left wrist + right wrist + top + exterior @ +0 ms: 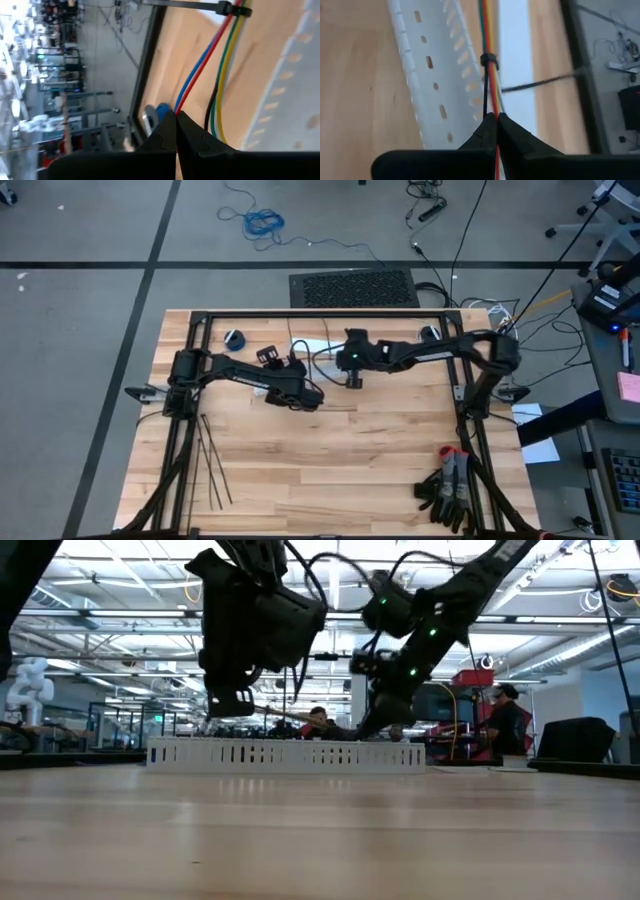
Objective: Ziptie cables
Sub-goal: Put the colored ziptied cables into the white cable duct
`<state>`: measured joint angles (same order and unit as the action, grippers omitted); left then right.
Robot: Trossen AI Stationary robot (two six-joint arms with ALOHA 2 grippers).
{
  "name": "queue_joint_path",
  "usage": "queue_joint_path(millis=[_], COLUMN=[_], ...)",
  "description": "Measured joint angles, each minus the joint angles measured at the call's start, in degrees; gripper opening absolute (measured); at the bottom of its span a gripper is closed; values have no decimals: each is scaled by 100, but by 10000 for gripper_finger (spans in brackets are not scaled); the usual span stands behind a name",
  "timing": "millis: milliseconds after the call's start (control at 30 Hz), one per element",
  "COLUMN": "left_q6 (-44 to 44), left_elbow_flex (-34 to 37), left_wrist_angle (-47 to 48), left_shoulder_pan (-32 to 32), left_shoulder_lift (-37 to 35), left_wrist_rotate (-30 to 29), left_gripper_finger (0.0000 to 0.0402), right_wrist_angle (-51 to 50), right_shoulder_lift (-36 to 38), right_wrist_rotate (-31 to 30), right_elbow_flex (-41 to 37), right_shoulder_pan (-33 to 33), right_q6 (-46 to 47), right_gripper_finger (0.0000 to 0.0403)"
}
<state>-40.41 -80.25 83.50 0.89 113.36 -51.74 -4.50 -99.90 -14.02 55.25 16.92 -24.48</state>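
While both my arms reach in over the far middle of the table [340, 450], my left gripper [176, 116] has its fingers pressed together on the cables [215, 65], a bundle of red, blue, green, yellow and black wires. My right gripper [496, 117] is likewise clamped on the same bundle, just short of 1 black ziptie [489, 60] already cinched round it, its tail sticking out sideways. A white slotted duct [437, 75] lies just beside the wires; I cannot tell whether anything sits inside it. From above, my own arms hide only part of the bundle. Spare zipties [212, 465] lie loose at the near left, and dark gloves [448, 485] at the near right.
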Motion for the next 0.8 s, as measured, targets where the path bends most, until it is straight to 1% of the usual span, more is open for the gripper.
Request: queue_joint_path(millis=[67,167,367,433,533,633,700,800], left_q6=[-115,-76,-92,-106,-81,-78,-80,-78], left_elbow_flex=[14,133,603,775,960,968,938,891], left_wrist_angle=[144,-36,-292,-389,-525,-509,-493,-328], left_shoulder_pan=[33,150,403,454,575,703,752,790], left_shoulder_lift=[0,5,7,7,7,4,4,5], left_wrist_rotate=[-17,122,389,572,764,847,880,974], left_gripper_finger=[0,0,0,0,0,0,0,0], right_wrist_angle=[42,59,-52,-84,-111,-136,-252,-780], right_shoulder_lift=[-230,-449,-427,-394,-393,-393,-375,-248], right_wrist_rotate=[50,96,98,116,367,655,651,542], right_elbow_flex=[80,119,118,120,119,119,159,288], right_shoulder_pan=[-10,-44,-360,-481,-609,-690,-740,-804], right_q6=[18,134,184,262,451,613,722,808], right_gripper_finger=[0,0,0,0,0,1,10,41])
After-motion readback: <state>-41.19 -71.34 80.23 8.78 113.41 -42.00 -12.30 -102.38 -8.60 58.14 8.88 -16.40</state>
